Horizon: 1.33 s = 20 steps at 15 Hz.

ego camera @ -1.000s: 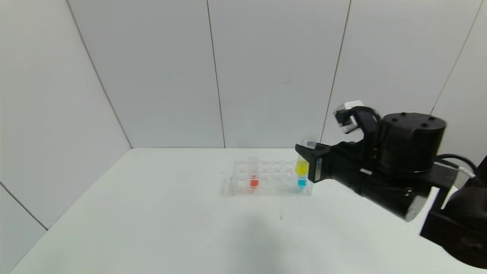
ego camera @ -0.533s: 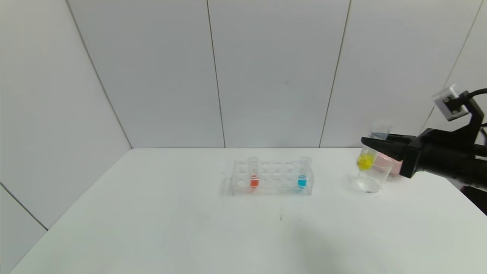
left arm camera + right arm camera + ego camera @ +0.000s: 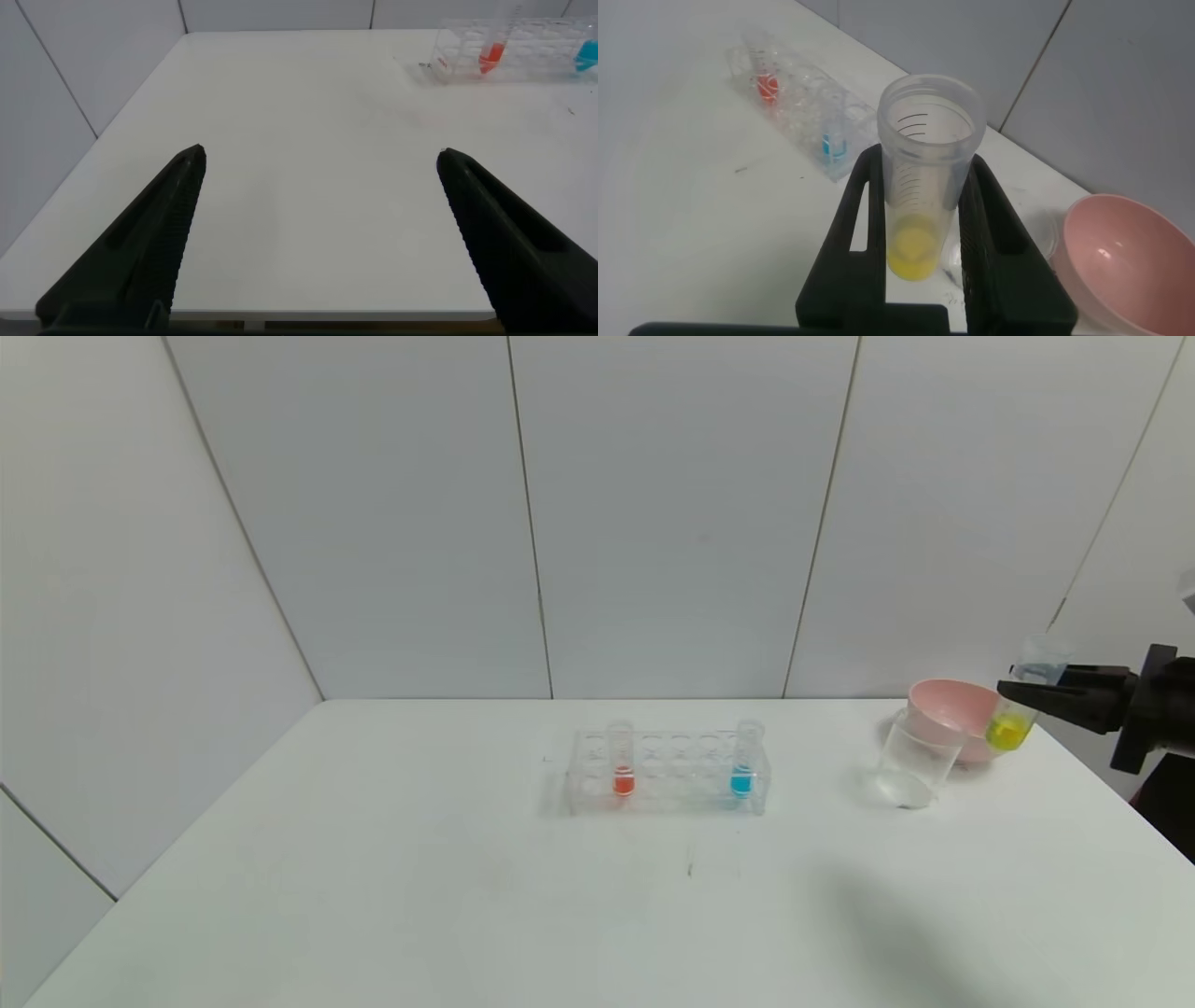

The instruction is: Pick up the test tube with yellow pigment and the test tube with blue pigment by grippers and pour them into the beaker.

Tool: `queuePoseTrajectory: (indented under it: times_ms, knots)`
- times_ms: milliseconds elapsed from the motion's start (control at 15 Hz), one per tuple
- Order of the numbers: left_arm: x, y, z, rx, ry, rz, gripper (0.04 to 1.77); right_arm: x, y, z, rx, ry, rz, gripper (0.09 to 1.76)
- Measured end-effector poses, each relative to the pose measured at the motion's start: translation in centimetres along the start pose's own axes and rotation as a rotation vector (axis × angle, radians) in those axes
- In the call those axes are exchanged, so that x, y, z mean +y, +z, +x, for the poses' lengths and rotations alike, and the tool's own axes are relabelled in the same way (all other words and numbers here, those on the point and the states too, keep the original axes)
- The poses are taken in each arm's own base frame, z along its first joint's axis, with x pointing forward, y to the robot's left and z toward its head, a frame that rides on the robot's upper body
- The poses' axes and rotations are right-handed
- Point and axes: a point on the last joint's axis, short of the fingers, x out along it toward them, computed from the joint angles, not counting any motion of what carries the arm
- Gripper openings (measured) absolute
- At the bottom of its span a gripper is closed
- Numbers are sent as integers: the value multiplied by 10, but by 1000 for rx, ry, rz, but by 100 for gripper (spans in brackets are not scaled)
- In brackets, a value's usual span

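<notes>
Clamped jaws of the right gripper [image 3: 1027, 695] hold the yellow tube [image 3: 920, 182] above the table's [image 3: 467, 896] right edge.
Its clear round-bottomed plastic hangs just beside the pink bowl [image 3: 952, 705] and straight-sided beaker [image 3: 915, 761]. Blue tube [image 3: 743, 765] stands in the clear rack [image 3: 667, 775] mid-table, towards the far edge. Left gripper [image 3: 318, 163]: wide apart, near the left edge.

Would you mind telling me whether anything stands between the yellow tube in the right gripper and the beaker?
The right gripper holds the yellow tube in front of the pink bowl; the beaker stands just left of it, with nothing visible between them.
</notes>
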Motion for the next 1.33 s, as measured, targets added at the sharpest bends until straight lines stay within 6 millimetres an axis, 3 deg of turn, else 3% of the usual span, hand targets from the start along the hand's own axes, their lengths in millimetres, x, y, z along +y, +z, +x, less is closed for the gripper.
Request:
queuePoseTrajectory:
  times_ms: [800, 1067, 1333]
  knots:
    - [0, 0, 0, 0, 0, 0, 176, -101, -12, 26, 174, -15, -52, 51]
    - [0, 0, 0, 0, -1, 0, 176, -118, -20, 30, 233, 3, -43, 51]
    - [0, 0, 0, 0, 0, 0, 176, -129, -3, 35, 337, -14, -38, 51]
